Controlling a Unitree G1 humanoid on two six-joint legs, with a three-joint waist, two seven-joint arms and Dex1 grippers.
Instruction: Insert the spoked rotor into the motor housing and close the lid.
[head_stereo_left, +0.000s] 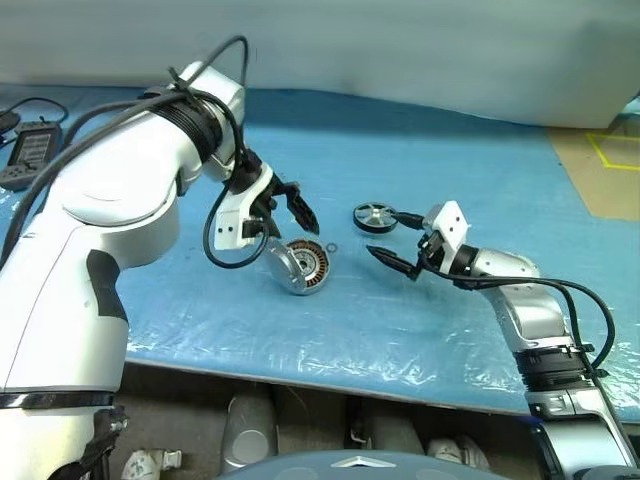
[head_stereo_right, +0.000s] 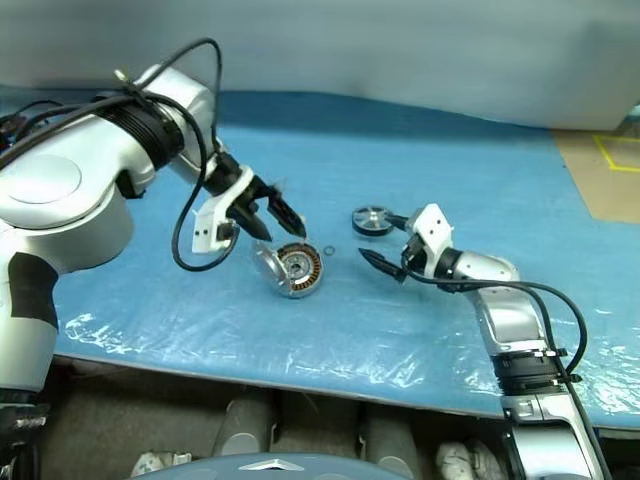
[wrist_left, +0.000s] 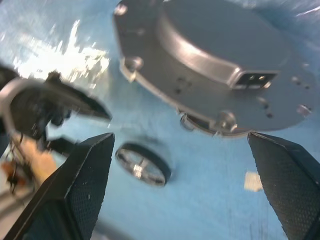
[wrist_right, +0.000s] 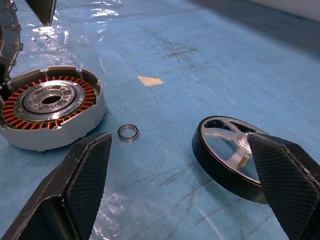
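A worktop covered with a blue sheet under wrinkled clear plastic is seen from above, with two robot arms reaching over it. Near the middle of the worktop, somewhat toward its front edge, the motor housing is set down, a round silver cup with a ring of copper-brown windings around a central hub. The lid, a silver-grey disc, is joined to the housing's edge and is stood open on the robot's left side of it, so the windings are exposed. A tiny thin ring is laid flat on the sheet just beside the housing, between it and the spoked rotor. The rotor, a small flat wheel with a dark rim and shiny silver spokes, is laid flat farther toward the back edge and to the right of the housing, apart from it. The left gripper is held just above and behind the housing, with its two black fingers spread wide and nothing between them. The right gripper is held low beside the rotor, its fingers likewise spread wide and empty, one fingertip close to the rotor's rim; contact cannot be told. A small pale scrap is seen on the sheet beyond the ring.
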